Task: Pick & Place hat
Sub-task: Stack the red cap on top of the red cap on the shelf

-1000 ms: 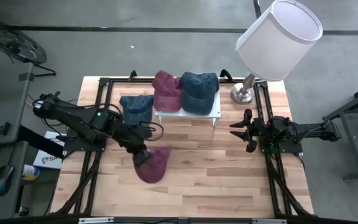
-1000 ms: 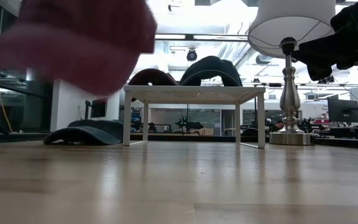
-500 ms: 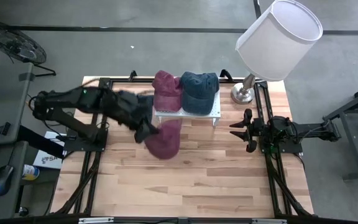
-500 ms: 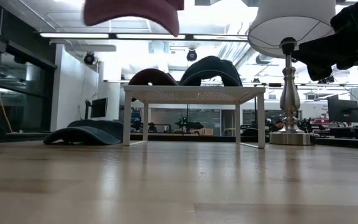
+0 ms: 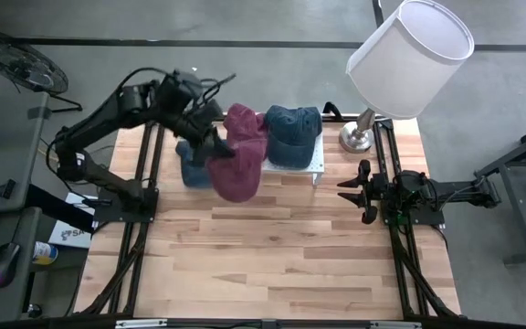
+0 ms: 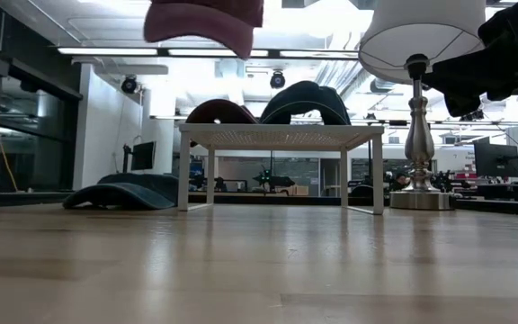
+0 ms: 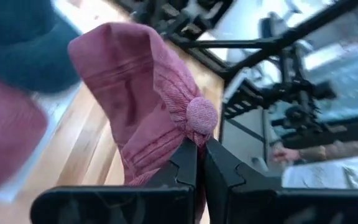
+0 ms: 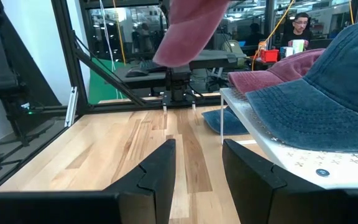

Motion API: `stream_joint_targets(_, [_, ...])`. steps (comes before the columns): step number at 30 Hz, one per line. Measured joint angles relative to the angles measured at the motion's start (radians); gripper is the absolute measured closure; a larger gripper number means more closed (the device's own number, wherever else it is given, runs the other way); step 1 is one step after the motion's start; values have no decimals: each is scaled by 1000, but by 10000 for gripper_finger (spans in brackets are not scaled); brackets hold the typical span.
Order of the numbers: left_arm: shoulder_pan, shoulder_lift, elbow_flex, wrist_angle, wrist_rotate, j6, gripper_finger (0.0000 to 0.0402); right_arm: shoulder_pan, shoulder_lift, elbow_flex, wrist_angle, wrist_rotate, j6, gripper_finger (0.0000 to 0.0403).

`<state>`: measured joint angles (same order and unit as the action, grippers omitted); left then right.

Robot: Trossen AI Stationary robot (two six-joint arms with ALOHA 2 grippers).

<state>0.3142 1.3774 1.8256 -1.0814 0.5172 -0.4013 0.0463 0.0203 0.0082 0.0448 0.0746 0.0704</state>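
My left gripper (image 5: pixel 215 146) is raised over the table's far left part, shut on a maroon cap (image 5: pixel 236 170) that also shows at the top of the low view (image 6: pixel 207 20). Beside it stands a white rack (image 5: pixel 286 164) bearing a second maroon cap (image 5: pixel 244 126) and a blue denim cap (image 5: pixel 293 132). Another blue cap (image 5: pixel 193 169) lies on the table left of the rack, partly hidden by the held cap. My right gripper (image 5: pixel 354 192) waits open at the table's right side. My left gripper pinches the maroon cap's crown cloth (image 7: pixel 180 138) between its two fingers, right beside the top button (image 7: pixel 201 114). The cap hangs below and in front of the fingers, lifted clear of the table, level with the rack's top or higher.
A silver lamp (image 5: pixel 362 132) with a big white shade (image 5: pixel 411 57) stands at the far right corner, next to the rack. Bare wood (image 5: pixel 272 265) fills the table's near half. Black frame rails (image 5: pixel 146 155) run along both sides. A person shows in the room behind (image 8: pixel 300 28).
My left gripper, still shut on the maroon cap, has risen and swung from the table's middle toward the far edge, ending beside the rack's left end. The cap has gone with it, hanging higher above the table than before.
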Motion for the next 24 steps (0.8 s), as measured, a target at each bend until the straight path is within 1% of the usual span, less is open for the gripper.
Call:
stream_joint_targets(3, [76, 38, 26, -11, 106, 77, 400, 0, 0, 0, -1, 0, 0, 276])
stream_joint_targets(7, [154, 85, 53, -15, 205, 131, 400, 0, 3, 0, -1, 0, 0, 276])
stream_joint_targets(10, [195, 98, 60, -26, 260, 156, 400, 0, 5, 0, -2, 0, 0, 276])
stream_joint_targets(21, [311, 90, 60, -29, 370, 221, 400, 0, 5, 0, -2, 0, 0, 276])
stream_joint_targets(24, [333, 91, 60, -29, 372, 246, 400, 0, 5, 0, -2, 0, 0, 276])
